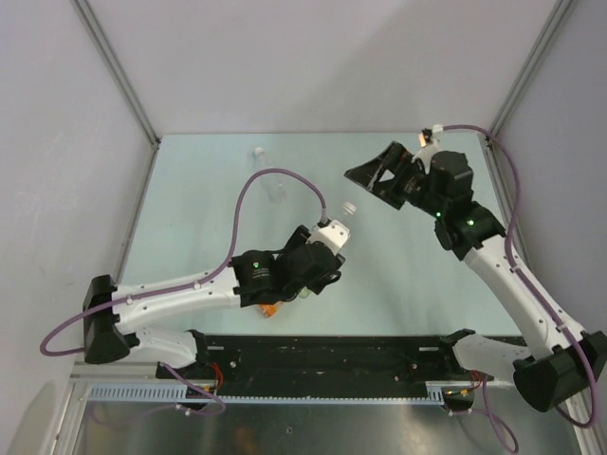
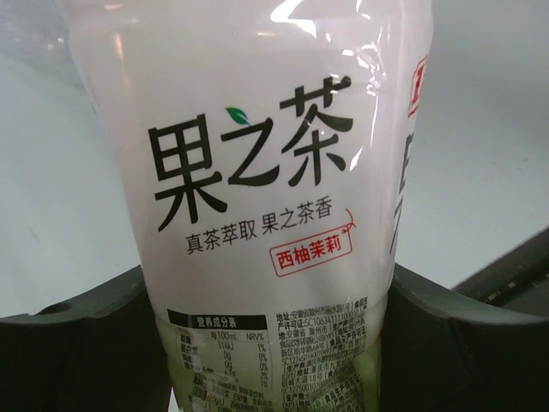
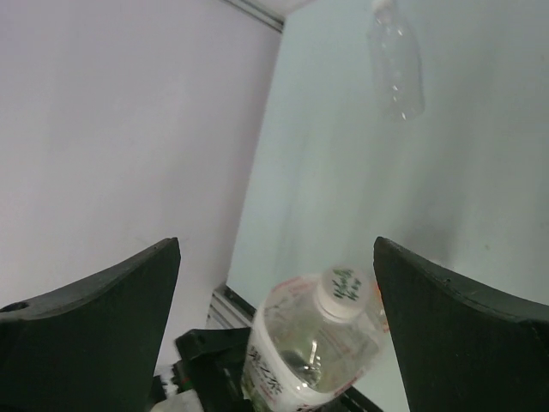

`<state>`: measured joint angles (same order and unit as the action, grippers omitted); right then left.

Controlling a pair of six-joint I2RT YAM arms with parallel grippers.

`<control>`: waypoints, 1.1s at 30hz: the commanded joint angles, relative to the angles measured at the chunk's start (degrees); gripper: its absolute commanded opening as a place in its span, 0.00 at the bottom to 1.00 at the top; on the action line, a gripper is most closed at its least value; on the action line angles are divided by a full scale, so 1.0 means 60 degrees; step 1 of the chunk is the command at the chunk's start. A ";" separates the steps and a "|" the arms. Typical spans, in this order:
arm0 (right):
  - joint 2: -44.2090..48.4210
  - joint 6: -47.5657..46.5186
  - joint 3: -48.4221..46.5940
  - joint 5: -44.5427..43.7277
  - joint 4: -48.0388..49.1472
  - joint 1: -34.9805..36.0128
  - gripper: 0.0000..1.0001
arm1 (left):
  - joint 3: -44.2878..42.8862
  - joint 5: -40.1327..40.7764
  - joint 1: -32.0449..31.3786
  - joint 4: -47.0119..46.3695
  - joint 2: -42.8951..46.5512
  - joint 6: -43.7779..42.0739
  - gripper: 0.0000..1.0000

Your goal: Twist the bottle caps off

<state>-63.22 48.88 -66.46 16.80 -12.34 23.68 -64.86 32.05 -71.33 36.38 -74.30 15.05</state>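
The labelled bottle [image 1: 334, 230], white-wrapped with yellow-green liquid showing below the label, is hanging above the middle of the table [image 1: 190, 218], tilted so its neck is pointing toward 1 o'clock in the top view. Its white cap [image 1: 349, 206] is sitting on the neck, and the right wrist view is showing green print on the cap's top. The left gripper [image 1: 321, 248] is pinching the bottle's body; in the left wrist view its dark fingers [image 2: 77, 343] are pressing against both sides of the label. At 1 o'clock from the cap, apart from it, the right gripper [image 1: 375, 171] is hovering with its jaws spread wide and nothing between them. At 11 o'clock from the held bottle, the clear bottle [image 1: 273, 182] is lying on the table, well apart. At 7 o'clock, a bit of the orange bottle [image 1: 270, 308] is peeking out from under the left arm, mostly hidden.
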 commanded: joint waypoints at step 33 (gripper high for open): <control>-0.1345 -0.0436 -0.0555 0.0006 -0.0701 0.0915 0.01 | -0.1531 0.1068 0.0023 0.0850 -0.1047 0.0149 0.00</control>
<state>-72.64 47.90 -67.42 15.25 -18.33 28.62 -71.59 39.00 -71.22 41.76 -80.01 15.62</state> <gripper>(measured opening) 0.301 0.725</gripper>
